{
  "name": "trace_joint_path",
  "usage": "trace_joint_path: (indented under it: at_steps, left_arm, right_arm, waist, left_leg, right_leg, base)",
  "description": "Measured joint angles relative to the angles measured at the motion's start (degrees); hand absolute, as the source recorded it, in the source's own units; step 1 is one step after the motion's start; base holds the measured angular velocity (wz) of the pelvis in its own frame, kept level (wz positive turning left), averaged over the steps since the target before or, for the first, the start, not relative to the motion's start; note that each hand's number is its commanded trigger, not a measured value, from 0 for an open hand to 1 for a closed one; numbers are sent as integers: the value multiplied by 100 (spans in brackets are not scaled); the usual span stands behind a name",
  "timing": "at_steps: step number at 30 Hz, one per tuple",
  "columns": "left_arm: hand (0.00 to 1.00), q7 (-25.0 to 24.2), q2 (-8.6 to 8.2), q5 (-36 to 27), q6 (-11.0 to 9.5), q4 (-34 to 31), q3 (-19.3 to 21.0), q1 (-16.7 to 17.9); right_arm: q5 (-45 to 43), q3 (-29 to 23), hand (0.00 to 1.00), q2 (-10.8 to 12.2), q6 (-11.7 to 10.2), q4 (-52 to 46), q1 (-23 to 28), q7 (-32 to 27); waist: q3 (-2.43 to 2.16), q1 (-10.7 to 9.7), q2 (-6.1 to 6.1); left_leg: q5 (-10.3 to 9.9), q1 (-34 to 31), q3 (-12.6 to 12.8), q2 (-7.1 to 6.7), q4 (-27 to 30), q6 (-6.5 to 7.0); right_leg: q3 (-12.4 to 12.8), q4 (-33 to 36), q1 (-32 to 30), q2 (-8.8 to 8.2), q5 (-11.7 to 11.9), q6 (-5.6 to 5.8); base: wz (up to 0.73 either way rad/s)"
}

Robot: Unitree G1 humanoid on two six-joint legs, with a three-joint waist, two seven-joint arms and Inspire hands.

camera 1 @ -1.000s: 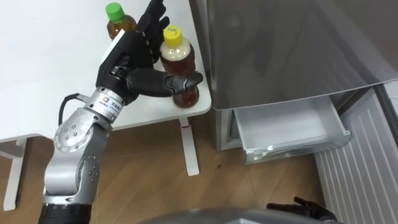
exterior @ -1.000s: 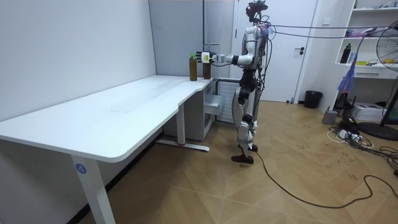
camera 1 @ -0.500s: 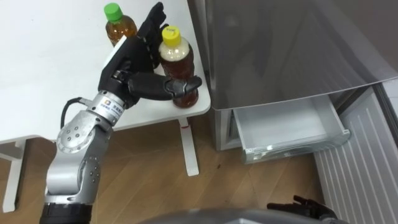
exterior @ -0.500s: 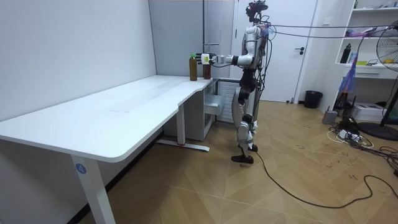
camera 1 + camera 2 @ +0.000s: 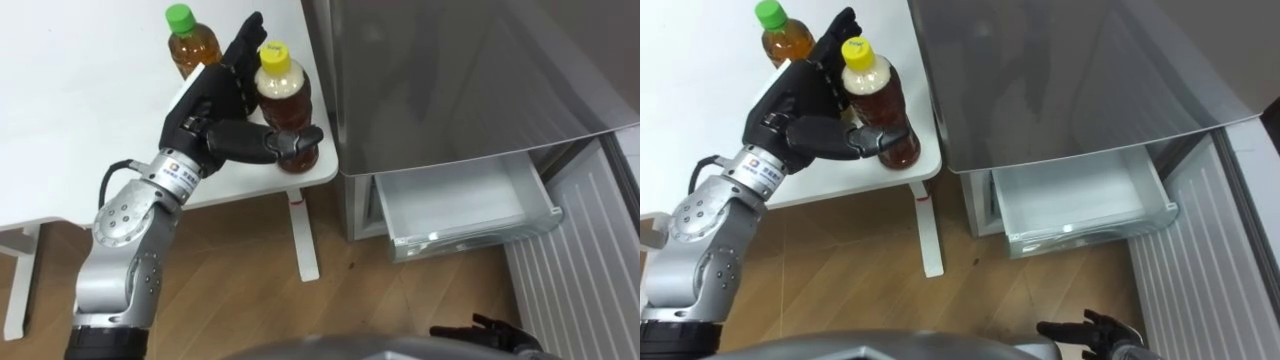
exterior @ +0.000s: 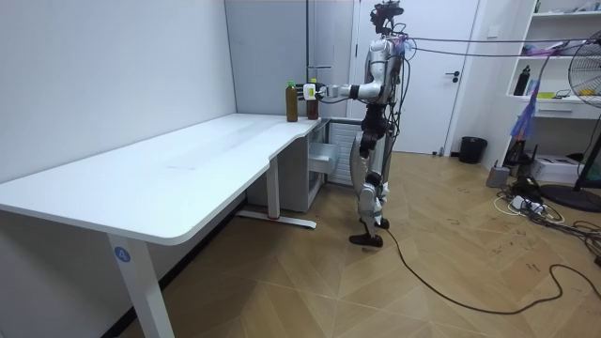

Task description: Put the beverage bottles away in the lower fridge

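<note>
My left robot hand [image 5: 215, 100] is open around the yellow-capped bottle [image 5: 288, 95] on the counter [image 5: 80, 120]; neither drink is in the fridge drawer [image 5: 450, 195] yet.

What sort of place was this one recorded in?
Probably an office or lab room set up for housework trials: a long white desk along the wall, a grey fridge with its lower drawer open beside it, and wall shelves near a door.
</note>
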Motion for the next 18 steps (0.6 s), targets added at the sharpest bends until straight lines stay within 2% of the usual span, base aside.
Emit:
trace_joint_path:
  at_steps: [5, 18]
  left_arm:
    - [0, 0, 0, 0, 0, 198, -29, -56]
    - [0, -7, 0, 0, 6, 206, -58, -167]
  right_arm:
    - [-18, 1, 0, -1, -1, -5, 0, -3]
    - [-19, 4, 0, -5, 8, -4, -6, -2]
  waist:
    - [-1, -5, 1]
    - [3, -16, -1]
  left_leg:
    - [0, 1, 0, 1, 1, 0]
    - [0, -1, 0, 1, 1, 0]
  right_leg:
    - [2, 4, 0, 1, 0, 0]
    - [2, -1, -2, 2, 0, 0]
  base:
    - [0]
    - [0]
